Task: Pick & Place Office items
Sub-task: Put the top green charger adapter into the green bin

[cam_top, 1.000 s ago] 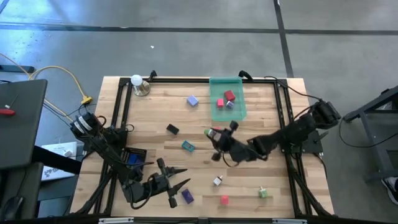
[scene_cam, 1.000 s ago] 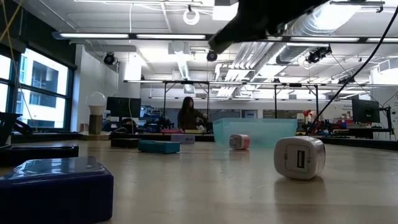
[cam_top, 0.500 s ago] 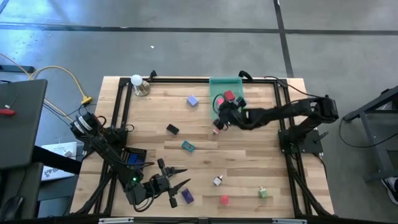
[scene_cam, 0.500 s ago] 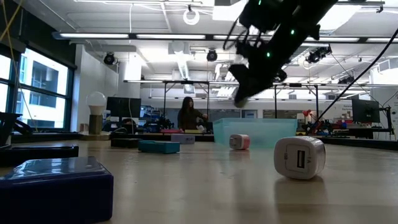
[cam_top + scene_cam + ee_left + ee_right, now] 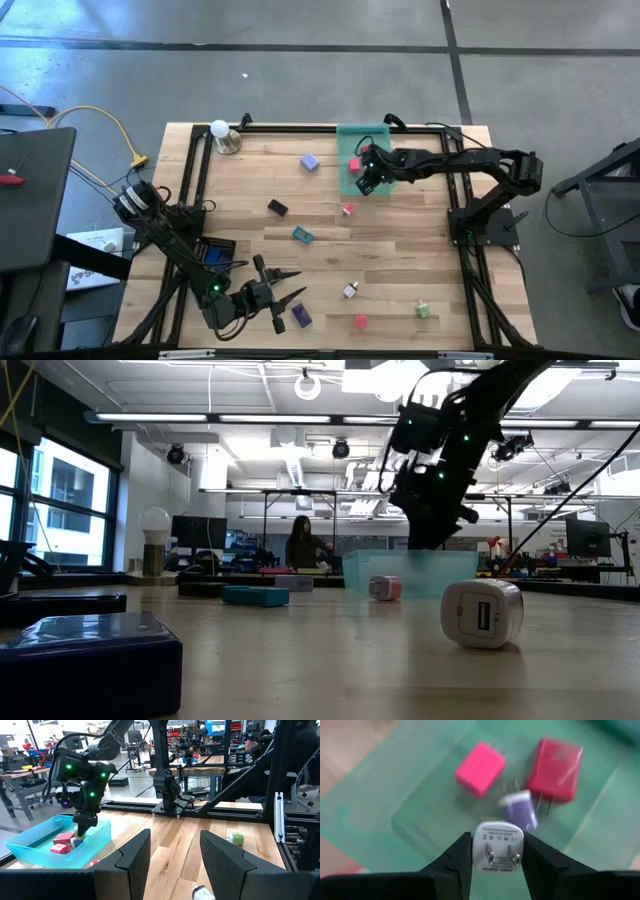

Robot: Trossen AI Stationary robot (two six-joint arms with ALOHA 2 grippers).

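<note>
Now a small white plug adapter with two metal prongs (image 5: 497, 846) is clamped between the fingers of the right gripper (image 5: 366, 180), held above the translucent green plastic tray (image 5: 383, 135) at the table's far side. Near the front-left edge, the left gripper (image 5: 283, 303) is parked, fingers apart, empty.

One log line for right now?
right gripper: holds white plug over green tray | left gripper: open, waiting near table's front edge
</note>
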